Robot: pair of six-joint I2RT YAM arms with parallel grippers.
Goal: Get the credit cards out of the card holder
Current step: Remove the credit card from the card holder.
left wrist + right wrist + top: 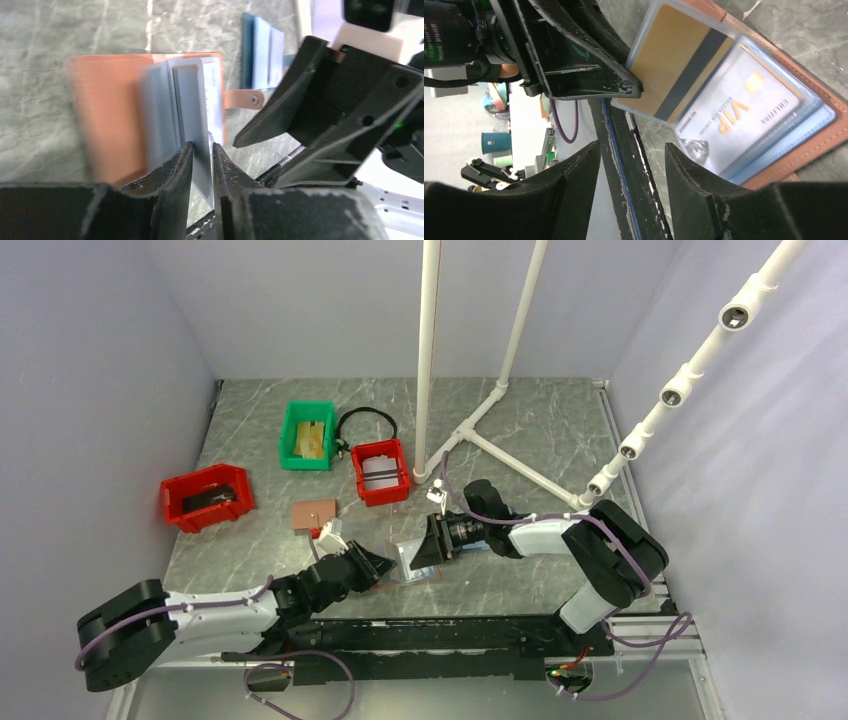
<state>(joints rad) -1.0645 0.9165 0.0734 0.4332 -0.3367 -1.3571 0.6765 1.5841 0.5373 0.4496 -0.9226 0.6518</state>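
Observation:
The card holder lies open on the table between my grippers, brown outside with light blue sleeves; in the top view the holder is partly under the right gripper. My left gripper is shut on the edge of a credit card, lifted at an angle from the holder. In the right wrist view this card shows gold with a dark stripe. A pale VIP card still sits in the holder. My right gripper is open and empty, just off the holder's right side.
An all-blue holder lies to the right of the brown one. Two red bins, a green bin, a black cable and a brown flat piece lie farther back. A white pipe frame stands at the back right.

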